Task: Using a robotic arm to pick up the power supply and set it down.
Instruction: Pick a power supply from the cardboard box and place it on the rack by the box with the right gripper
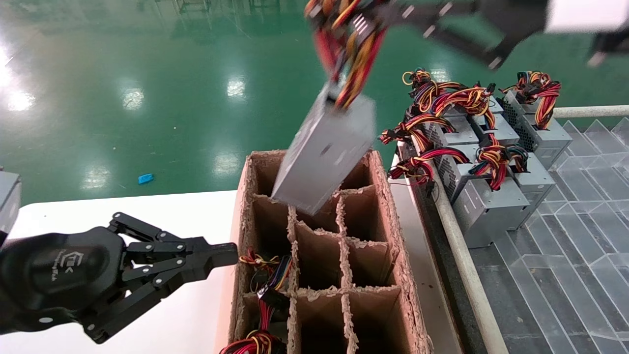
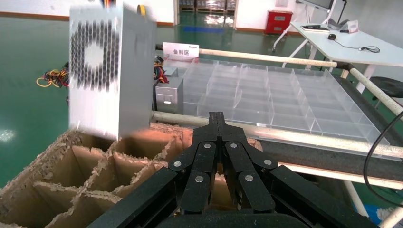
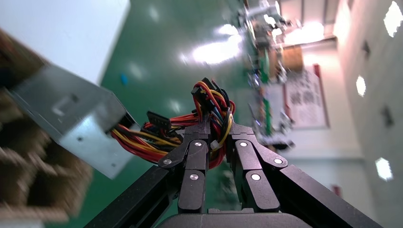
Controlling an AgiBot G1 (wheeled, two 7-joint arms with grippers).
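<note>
Grey sheet-metal power supply (image 1: 324, 152) hanging tilted by its red-yellow wire bundle (image 1: 351, 49), pinched in right black linked-finger gripper (image 3: 216, 140); lower corner over far cell of brown divided carton (image 1: 393, 231). Left gripper (image 2: 217, 124) closed, empty, beside carton.

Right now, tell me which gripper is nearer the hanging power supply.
Right. The right gripper is shut on the wire bundle of the power supply, dangling it over the cardboard box. The left gripper sits shut, lower, beside the box's left wall.
</note>
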